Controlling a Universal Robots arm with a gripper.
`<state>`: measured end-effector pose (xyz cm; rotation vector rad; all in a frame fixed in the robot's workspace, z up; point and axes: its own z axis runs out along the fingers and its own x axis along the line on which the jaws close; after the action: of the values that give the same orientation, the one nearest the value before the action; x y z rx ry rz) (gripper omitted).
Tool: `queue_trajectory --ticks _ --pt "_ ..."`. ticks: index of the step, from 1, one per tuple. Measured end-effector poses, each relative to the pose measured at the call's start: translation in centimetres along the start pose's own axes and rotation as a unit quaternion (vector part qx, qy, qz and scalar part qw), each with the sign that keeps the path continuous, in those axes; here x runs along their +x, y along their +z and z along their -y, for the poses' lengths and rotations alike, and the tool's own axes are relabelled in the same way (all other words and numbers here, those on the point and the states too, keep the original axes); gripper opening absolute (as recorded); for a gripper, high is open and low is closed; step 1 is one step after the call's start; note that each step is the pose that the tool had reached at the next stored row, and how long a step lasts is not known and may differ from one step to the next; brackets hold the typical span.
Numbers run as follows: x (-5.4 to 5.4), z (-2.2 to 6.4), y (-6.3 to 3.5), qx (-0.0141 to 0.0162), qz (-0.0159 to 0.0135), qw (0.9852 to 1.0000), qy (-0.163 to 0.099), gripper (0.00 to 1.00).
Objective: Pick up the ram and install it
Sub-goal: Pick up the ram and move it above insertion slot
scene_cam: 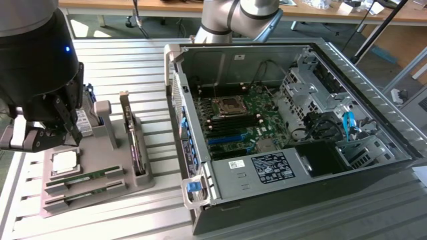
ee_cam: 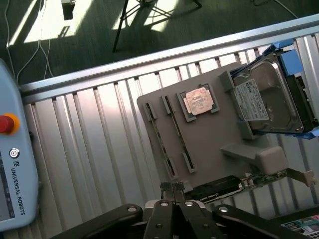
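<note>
hanging near gray tray (ee_cam: 209,144): gripper (ee_cam: 172,187) closed tight, holding nothing | ram (scene_cam: 85,178) lying in tray | ribbed metal table (scene_cam: 120,65) under tray | dark sunlit floor (ee_cam: 75,50) beyond tray

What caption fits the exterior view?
Robot arm poised above a tray holding the ram, beside an open computer case.

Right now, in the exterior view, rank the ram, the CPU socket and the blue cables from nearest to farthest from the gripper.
1. ram: on the tray, exterior view's left, close by the gripper.
2. CPU socket: middle of the case.
3. blue cables: far side of the case, exterior view's right.
</note>
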<state>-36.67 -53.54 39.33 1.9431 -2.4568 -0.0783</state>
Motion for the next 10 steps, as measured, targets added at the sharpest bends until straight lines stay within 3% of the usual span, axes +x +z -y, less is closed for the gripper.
queue_trajectory --ticks 4,10 --pt "0.00 0.00 0.00 -0.0007 -0.0013 0.9996 -0.028 0.11" --pt "0.00 0.00 0.00 -0.0017 -0.0031 0.9976 -0.069 0.11"
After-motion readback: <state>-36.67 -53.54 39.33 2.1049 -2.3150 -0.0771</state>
